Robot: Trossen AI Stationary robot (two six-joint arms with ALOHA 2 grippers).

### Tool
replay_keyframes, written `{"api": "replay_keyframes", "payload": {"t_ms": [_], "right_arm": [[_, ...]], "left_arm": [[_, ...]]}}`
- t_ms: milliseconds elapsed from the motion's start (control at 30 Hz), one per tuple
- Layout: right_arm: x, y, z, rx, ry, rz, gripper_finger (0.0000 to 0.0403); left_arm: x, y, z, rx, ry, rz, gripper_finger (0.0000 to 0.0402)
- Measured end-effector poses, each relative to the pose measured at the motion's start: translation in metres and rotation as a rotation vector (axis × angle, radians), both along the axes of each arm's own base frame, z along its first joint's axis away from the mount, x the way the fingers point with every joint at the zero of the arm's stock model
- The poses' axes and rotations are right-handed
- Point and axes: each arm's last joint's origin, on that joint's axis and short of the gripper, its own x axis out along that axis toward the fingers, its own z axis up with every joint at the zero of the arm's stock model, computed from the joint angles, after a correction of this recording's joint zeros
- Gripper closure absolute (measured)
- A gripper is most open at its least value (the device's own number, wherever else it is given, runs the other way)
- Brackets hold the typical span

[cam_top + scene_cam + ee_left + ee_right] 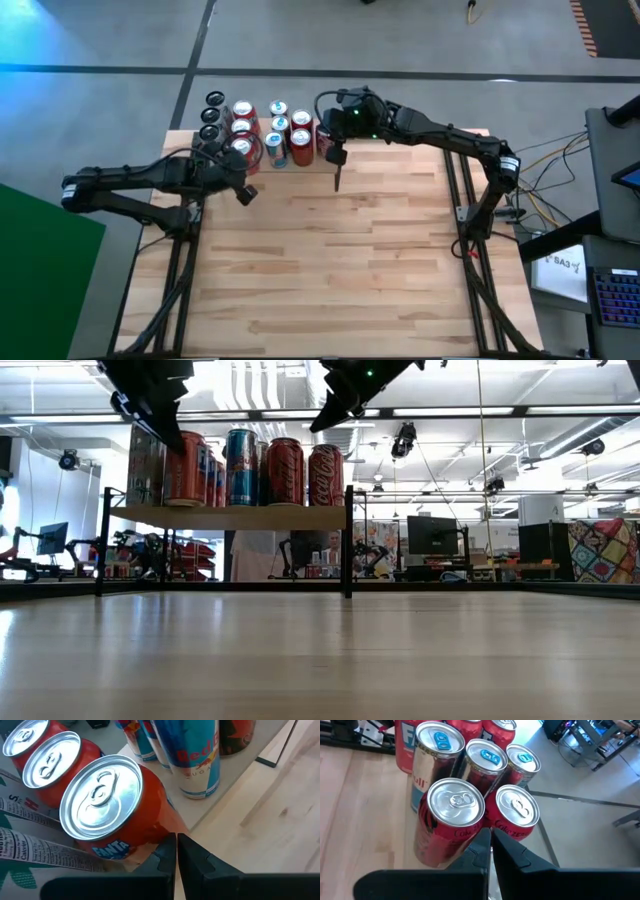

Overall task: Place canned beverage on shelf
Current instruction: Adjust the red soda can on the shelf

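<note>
The shelf (230, 516) stood at the far edge of the table (330, 270), and all the cans were on its board, packed close together. In the low view, an orange can (186, 468), a blue can (241, 466) and 2 red cola cans (286, 471) stood upright in the front row.

The left gripper (176, 851) had its 2 fingers pressed together with nothing between them. It hung just in front of the orange Fanta can (107, 807), close to it, at the left end of the shelf.

The right gripper (489, 845) was also closed and empty. It was above the right end of the shelf, just in front of 2 red Coke cans (455, 817) that touched each other. To the left of these stood 3 slim cans with blue tabs (487, 757).
</note>
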Motion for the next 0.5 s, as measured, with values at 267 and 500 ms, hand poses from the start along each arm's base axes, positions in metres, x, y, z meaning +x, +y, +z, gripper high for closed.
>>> {"api": "replay_keyframes", "payload": {"t_ms": [267, 500], "right_arm": [[-0.0009, 0.0003, -0.0018, 0.01, 0.018, -0.002, 0.0394], [-0.0009, 0.0005, -0.002, 0.011, 0.02, -0.002, 0.0394]], "left_arm": [[-0.0033, 0.0, -0.0022, 0.006, 0.012, -0.013, 0.0402], [-0.0066, -0.0004, -0.001, -0.013, -0.013, -0.001, 0.0402]]}}
